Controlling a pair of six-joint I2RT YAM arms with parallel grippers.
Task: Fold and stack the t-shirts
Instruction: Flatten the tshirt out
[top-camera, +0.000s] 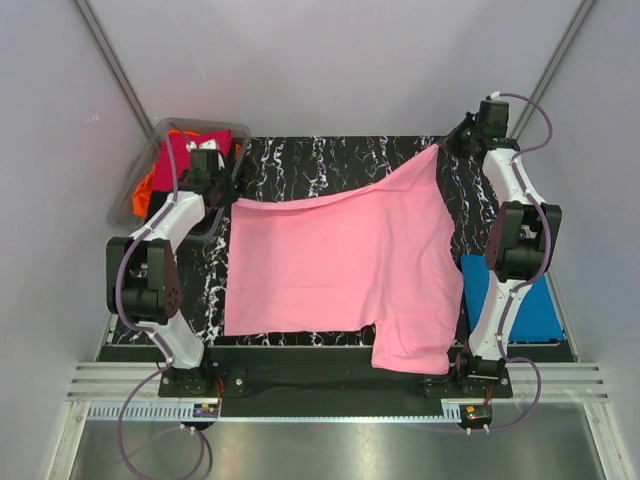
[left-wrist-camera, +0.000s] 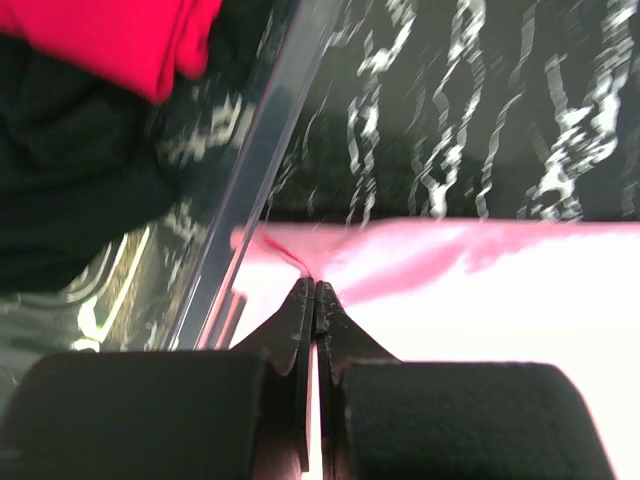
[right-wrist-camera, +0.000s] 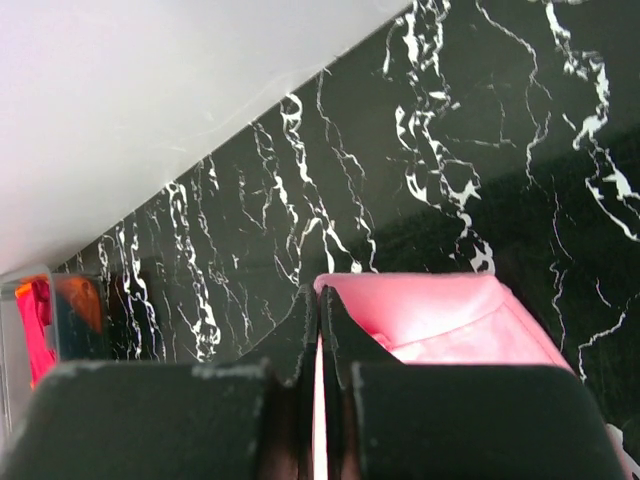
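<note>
Fingers of left gripper and right gripper pinch the unfolded pink shirt's far corners; blue shirt at four o'clock looks folded, bin at ten holds more.

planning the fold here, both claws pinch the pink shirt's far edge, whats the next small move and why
Probably pull both claws slightly apart and lower them, laying that edge flat. The left claw and right claw are each shut on the pink t-shirt at its far edge, which sags between them, while the rest lies spread on the table.
</note>
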